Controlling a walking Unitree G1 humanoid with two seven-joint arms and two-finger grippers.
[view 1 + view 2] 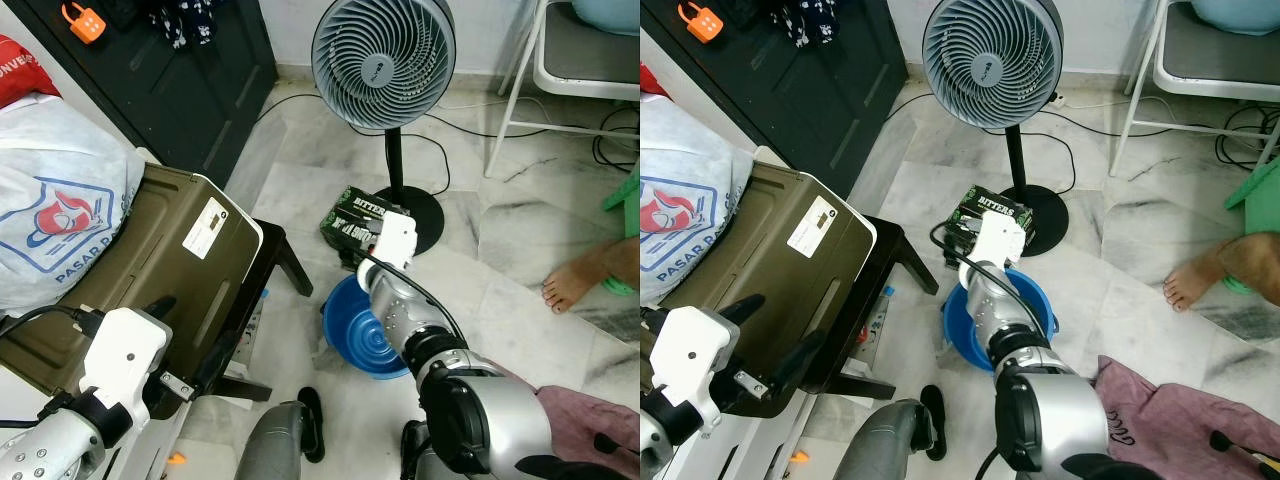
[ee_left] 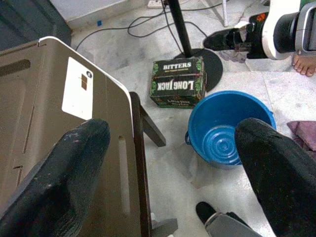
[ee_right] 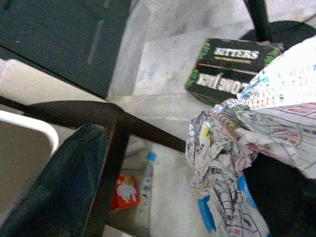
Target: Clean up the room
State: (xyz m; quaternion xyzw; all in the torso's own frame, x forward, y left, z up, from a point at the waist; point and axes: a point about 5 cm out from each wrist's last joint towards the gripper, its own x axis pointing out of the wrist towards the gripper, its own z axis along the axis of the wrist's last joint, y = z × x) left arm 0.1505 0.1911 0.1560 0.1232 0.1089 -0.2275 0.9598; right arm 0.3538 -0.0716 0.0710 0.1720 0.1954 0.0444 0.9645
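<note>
Right wrist view shows the right gripper (image 3: 197, 163) open, with a crumpled piece of white printed paper (image 3: 237, 148) that bunches against one black finger while the other finger (image 3: 64, 182) stands off to the side. Looking down from the head, that gripper hangs just above the round blue plastic bucket (image 1: 365, 335) on the floor. The bucket is our landmark.

Just beyond the bucket lies a dark green and black cardboard box with "BITTERS" on it (image 1: 352, 215). Past the box stands the black base of a grey standing fan (image 1: 384, 62). Beside the bucket, on the robot's left, is a brown storage box on a table with black legs (image 1: 150, 270). Under that table, near the bucket, lie a small red packet (image 3: 126, 190) and a small bottle with a blue cap (image 3: 147, 175).

The left gripper (image 2: 173, 173) hangs over the storage box with its two black fingers wide apart and nothing between them.

I think the clean-up is only partly done. The paper is picked up but not yet dropped in the bucket. The packet, the bottle and the box are still on the floor.

A pink cloth (image 1: 1170, 420) near the bucket is cut off at the picture's edge. A person's bare foot (image 1: 580, 280) is well apart from the bucket. What the paper really is, I cannot tell.
</note>
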